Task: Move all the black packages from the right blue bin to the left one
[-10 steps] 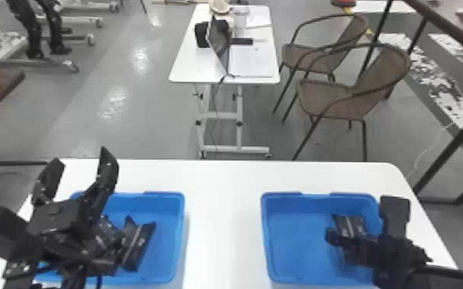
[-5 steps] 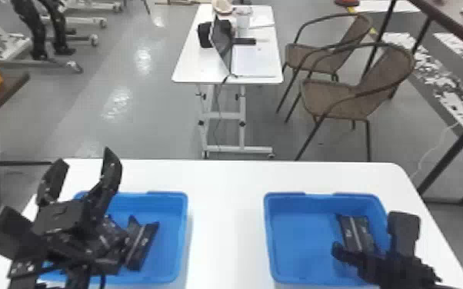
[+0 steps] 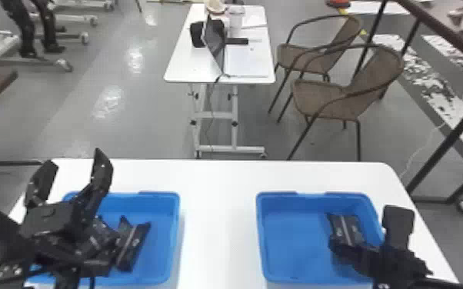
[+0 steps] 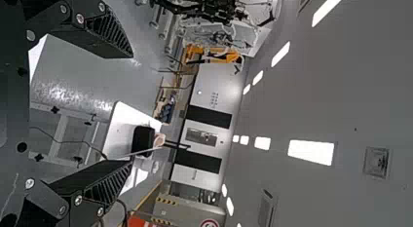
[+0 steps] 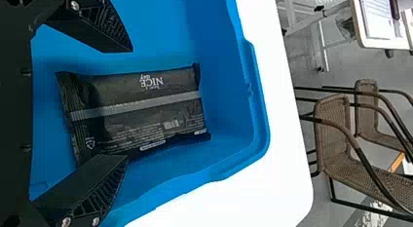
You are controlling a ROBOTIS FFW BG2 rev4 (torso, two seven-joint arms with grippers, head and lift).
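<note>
Package point(image 3: 345, 230) lies in the right bin point(image 3: 296, 246), lower right of the head view. We find the right gripper point(image 3: 367, 230) over that bin, angled down, jaws released at one end of the package. We locate the left gripper point(image 3: 76, 163) at lower left, raised above the left bin point(image 3: 161, 238) and its packages point(image 3: 130, 249), jaws released, tips pointing away from them. The right wrist view adds the package's white lettering; the left wrist view adds ceiling lights point(image 4: 311, 152).

Blue bin point(image 3: 296, 230), plain white table point(image 3: 219, 215)
</note>
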